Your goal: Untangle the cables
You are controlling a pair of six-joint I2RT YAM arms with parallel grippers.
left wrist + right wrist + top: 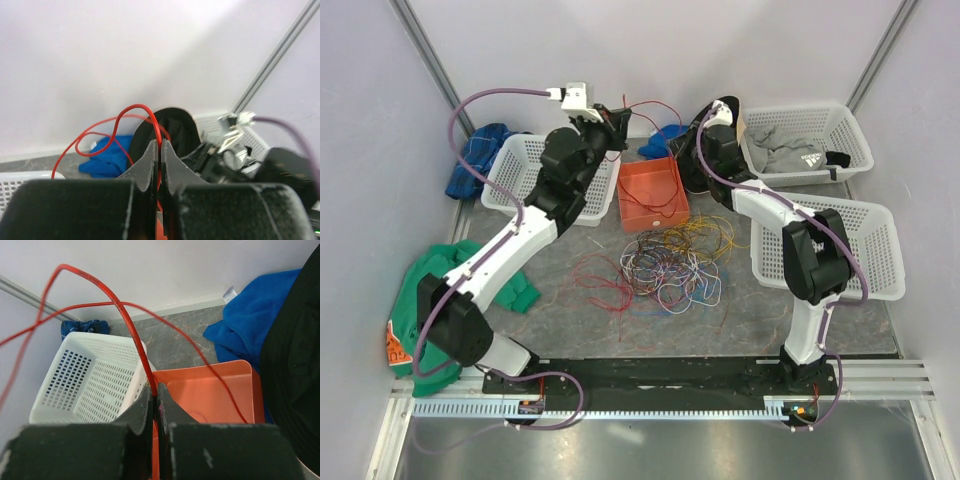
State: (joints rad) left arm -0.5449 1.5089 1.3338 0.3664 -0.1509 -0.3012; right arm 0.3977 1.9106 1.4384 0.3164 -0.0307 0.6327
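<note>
Both arms reach toward the far wall above the orange tray. The left gripper is closed tight on a thin red cable, which loops up and away from its fingertips. The right gripper is likewise pinched shut on a red strand that arcs out of frame at the left. Whether the two hold the same wire cannot be made out. From overhead, both sets of fingertips are lost against the black wrist housings. The other cables lie in a multicoloured tangle on the table, just in front of the tray. A blurred black shape blocks the right of the right wrist view, cutting off the blue cloth beyond the orange tray.
</note>
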